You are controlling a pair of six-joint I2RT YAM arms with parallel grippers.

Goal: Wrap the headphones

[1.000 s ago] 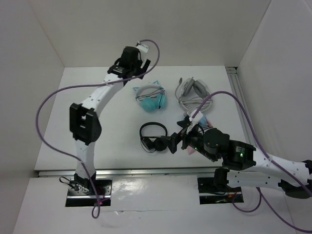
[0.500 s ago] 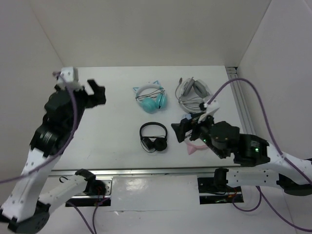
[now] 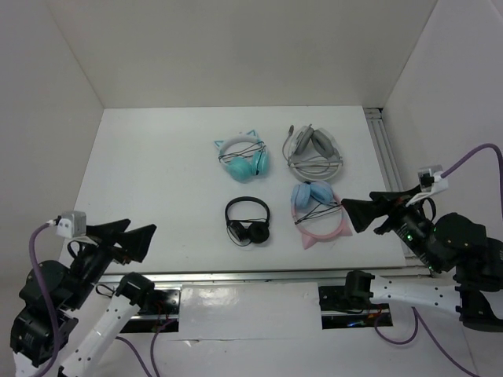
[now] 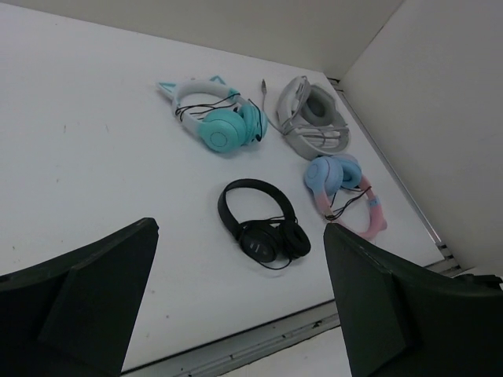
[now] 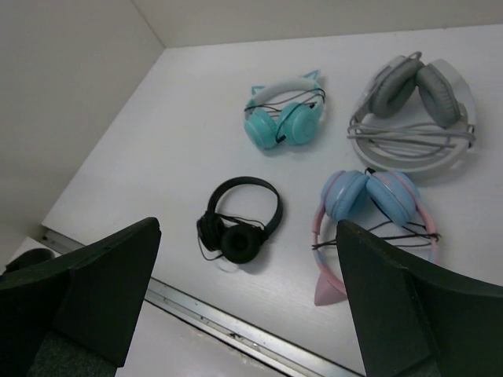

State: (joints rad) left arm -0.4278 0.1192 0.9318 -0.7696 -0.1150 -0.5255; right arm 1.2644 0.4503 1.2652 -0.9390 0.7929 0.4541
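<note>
Teal headphones (image 3: 244,157) lie flat on the table (image 3: 157,173), upper centre of the top view. The cat ears point toward the back wall and the cups toward the near edge. A thin dark cable (image 5: 277,102) runs across the white band & cups. Neither arm touches them.

L tool (image 3: 126,236) sits at lower left of the top view, by the table's near edge and well apart from the teal pair. Its fingers are spread wide, released, gripping nothing. R tool (image 3: 355,214) is at the right side, approx mid-height. Its fingers are also spread wide & empty, tips pointing left at the pink pair (image 3: 317,212), near it but apart.

Other sets on the table:
- A grey-white pair (image 3: 313,149) sits just right of the teal one.
- The pink pair w/ blue cups lies below the grey-white one.
- A small black pair (image 3: 248,220) lies below the teal one, centre frame.

From both wrist views, all 4 sets show between the dark fingers.
</note>
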